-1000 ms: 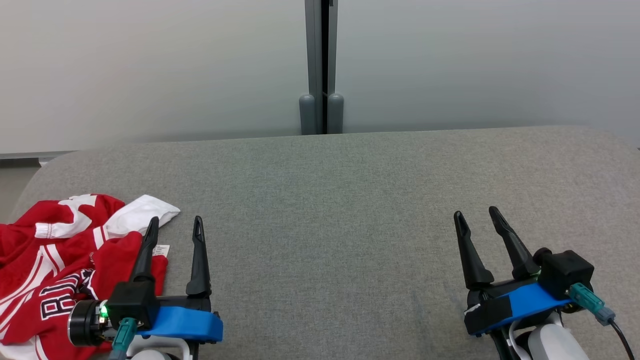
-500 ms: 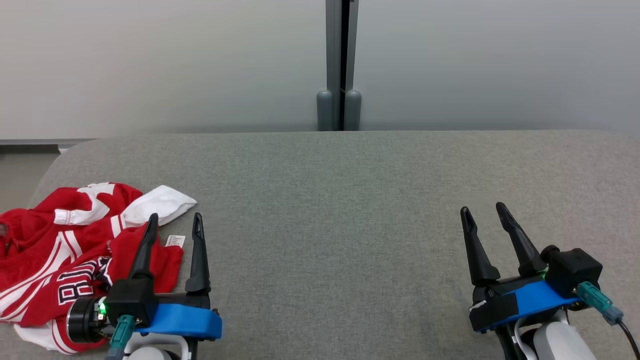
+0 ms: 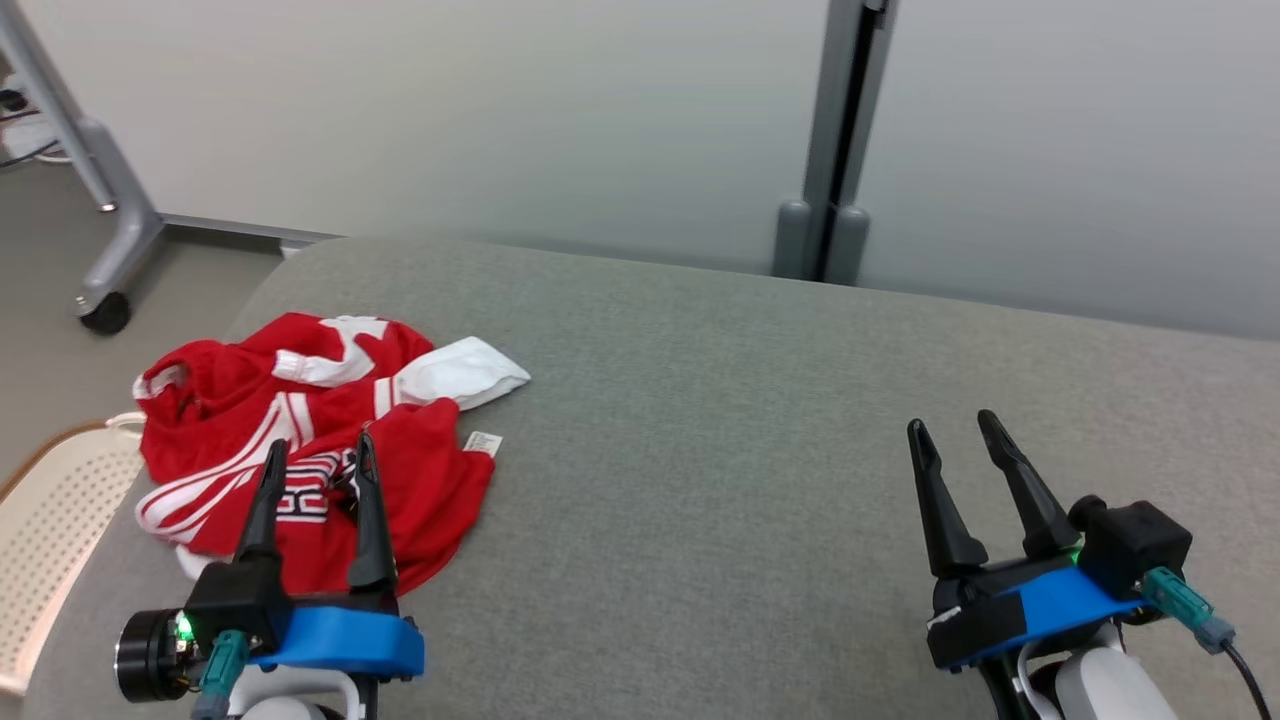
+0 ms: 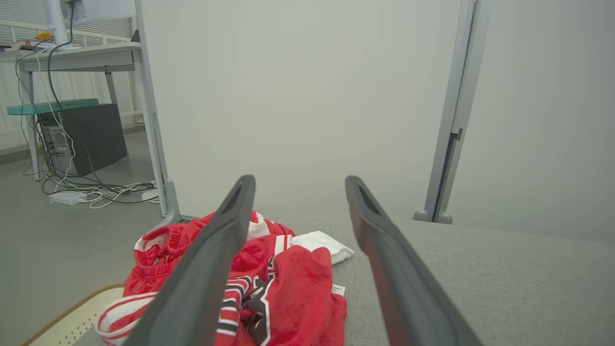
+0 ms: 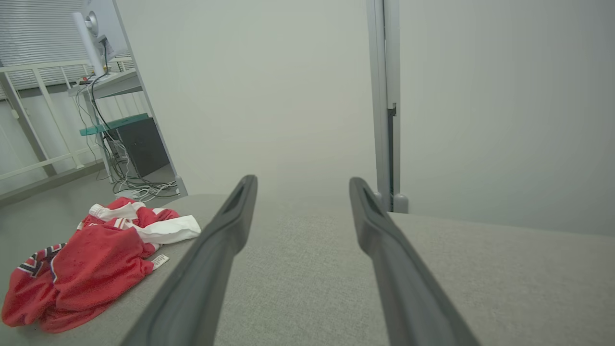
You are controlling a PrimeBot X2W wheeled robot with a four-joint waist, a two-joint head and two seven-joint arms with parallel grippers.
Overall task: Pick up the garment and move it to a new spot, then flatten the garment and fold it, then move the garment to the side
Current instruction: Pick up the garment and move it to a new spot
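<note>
The garment [image 3: 430, 490] is a crumpled red and white jersey lying at the left end of the grey padded surface [image 3: 700, 420]. It also appears in the left wrist view [image 4: 298, 283] and the right wrist view [image 5: 91, 259]. My left gripper [image 3: 320, 445] is open, and its fingers overlap the garment's near part with nothing between them [image 4: 299, 179]. Whether they touch the cloth I cannot tell. Far to the right, my right gripper [image 3: 950, 422] is open and empty above bare surface [image 5: 302, 179].
A pale perforated basket [image 3: 50, 520] sits past the surface's left edge. On the floor at the far left stands a wheeled grey stand leg [image 3: 110, 220]. A grey post [image 3: 830, 200] and a pale wall run behind. A desk with a computer [image 4: 81, 139] is at the far left.
The head camera has swung left, so the whole garment now shows, further right in the picture. My left gripper's fingers now overlap the garment. Both grippers stay open.
</note>
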